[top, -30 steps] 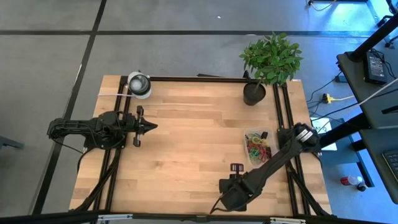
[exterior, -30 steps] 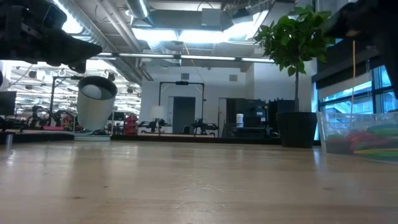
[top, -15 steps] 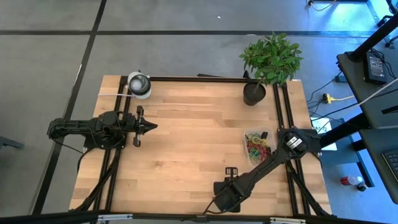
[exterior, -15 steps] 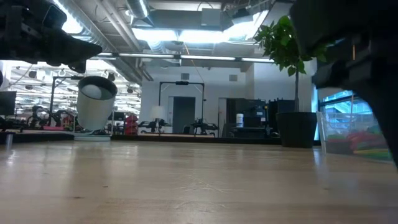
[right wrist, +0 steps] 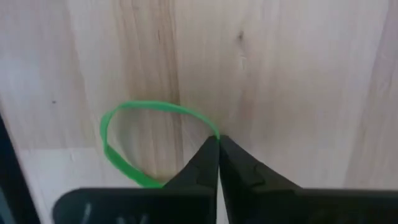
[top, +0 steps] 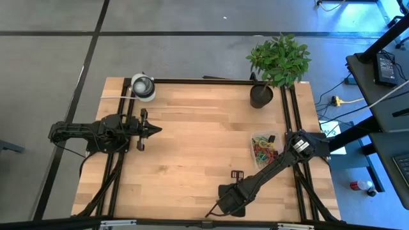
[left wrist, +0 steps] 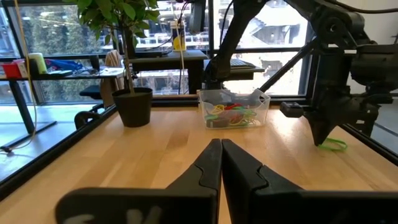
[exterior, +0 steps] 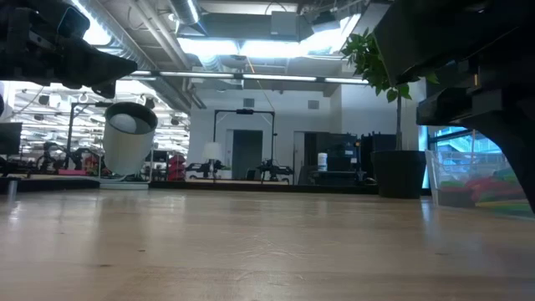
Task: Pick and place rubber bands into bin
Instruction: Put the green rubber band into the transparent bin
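A green rubber band (right wrist: 134, 106) lies as an open loop on the wooden table near its front edge. My right gripper (right wrist: 218, 140) points down on it with its fingers shut; it also shows in the left wrist view (left wrist: 323, 138) and from above (top: 231, 195). The green rubber band (left wrist: 334, 144) shows beside the fingertips there. The clear bin (top: 264, 150) at the table's right holds several coloured rubber bands (left wrist: 231, 113). My left gripper (top: 156, 130) hovers shut over the left side, holding nothing. My right gripper pinches one strand of the green rubber band at the loop's edge (right wrist: 213, 129) between its two fingertips. The fingers come from above, pointing down. The rest of the loop (right wrist: 111, 152) lies slack and flat on the table.
A black plant pot (top: 261, 96) stands at the far right, and a white-and-grey lamp (top: 143, 87) at the far left corner. Black frame rails (top: 295, 115) run along the table's sides. Bare wood lies between the two arms.
My right gripper has gone down onto the spot where the green rubber band lies. My left arm has kept still.
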Robot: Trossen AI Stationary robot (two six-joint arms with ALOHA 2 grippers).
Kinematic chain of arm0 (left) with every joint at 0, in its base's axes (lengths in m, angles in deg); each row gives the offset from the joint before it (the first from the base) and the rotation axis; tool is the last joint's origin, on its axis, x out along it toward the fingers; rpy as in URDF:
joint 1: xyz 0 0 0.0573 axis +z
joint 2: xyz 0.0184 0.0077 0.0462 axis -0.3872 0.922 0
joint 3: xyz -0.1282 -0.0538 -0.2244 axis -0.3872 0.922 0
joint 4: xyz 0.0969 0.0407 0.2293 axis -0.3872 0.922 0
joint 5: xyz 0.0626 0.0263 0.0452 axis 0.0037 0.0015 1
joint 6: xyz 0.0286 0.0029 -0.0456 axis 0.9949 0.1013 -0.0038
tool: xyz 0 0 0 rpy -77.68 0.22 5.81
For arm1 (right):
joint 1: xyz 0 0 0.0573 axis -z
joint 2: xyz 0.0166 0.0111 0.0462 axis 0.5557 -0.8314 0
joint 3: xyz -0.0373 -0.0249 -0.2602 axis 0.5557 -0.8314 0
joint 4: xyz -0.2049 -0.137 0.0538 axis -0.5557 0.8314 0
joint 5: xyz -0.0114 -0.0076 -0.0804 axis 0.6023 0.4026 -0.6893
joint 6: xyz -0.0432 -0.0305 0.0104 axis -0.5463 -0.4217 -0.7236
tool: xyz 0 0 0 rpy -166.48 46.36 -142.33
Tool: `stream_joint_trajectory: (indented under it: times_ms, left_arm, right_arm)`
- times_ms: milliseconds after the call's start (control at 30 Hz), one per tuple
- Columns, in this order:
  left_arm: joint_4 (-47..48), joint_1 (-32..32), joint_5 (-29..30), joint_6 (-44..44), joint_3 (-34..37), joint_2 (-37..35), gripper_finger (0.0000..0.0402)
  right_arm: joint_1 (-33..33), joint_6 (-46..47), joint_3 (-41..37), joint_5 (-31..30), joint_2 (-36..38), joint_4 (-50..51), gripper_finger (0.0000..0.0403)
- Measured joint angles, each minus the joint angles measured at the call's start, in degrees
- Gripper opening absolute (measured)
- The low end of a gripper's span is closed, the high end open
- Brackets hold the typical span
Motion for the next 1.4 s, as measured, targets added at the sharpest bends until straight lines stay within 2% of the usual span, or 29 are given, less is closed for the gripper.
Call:
stream_joint_trajectory:
  times_ms: [133, 400, 500, 667, 833, 967, 1067, 1233, 1400]
  left_arm:
    - [0.00, 0.02, 0.00, 0.00, 0.00, 0.00, 0.0008]
    - [0.00, 0.00, 0.00, 0.00, 0.00, 0.00, 0.0008]
    - [0.00, 0.02, 0.00, 0.00, 0.00, 0.00, 0.0008]
    - [0.00, 0.02, 0.00, 0.00, 0.00, 0.00, 0.0004]
    - [0.00, 0.02, 0.00, 0.00, 0.00, 0.00, 0.0006]
    - [0.00, 0.00, 0.00, 0.00, 0.00, 0.00, 0.0005]
    - [0.00, 0.02, 0.00, 0.00, 0.00, 0.00, 0.0004]
    - [0.00, 0.01, 0.00, 0.00, 0.00, 0.00, 0.0007]
    - [0.00, 0.02, 0.00, 0.00, 0.00, 0.00, 0.0007]
  right_arm:
    - [0.47, 1.42, -0.44, -1.77, 2.76, 2.64, 0.0011]
    - [0.85, 1.06, -0.44, -14.74, 16.76, 11.27, 0.0004]
    - [1.59, 0.00, -3.56, -19.14, 23.71, 13.76, 0.0002]
    - [4.19, 1.65, -14.49, -19.54, 37.14, 14.13, 0.0002]
    - [5.07, 8.21, -27.47, -19.18, 50.63, 14.18, 0.0002]
    - [5.07, 11.88, -37.18, -15.90, 58.13, 13.51, 0.0002]
    - [5.07, 11.89, -43.29, -14.23, 61.00, 11.16, 0.0002]
    - [5.07, 12.29, -49.81, -12.81, 61.64, 8.46, 0.0007]
    - [5.07, 12.82, -52.68, -12.25, 61.65, 8.37, 0.0046]
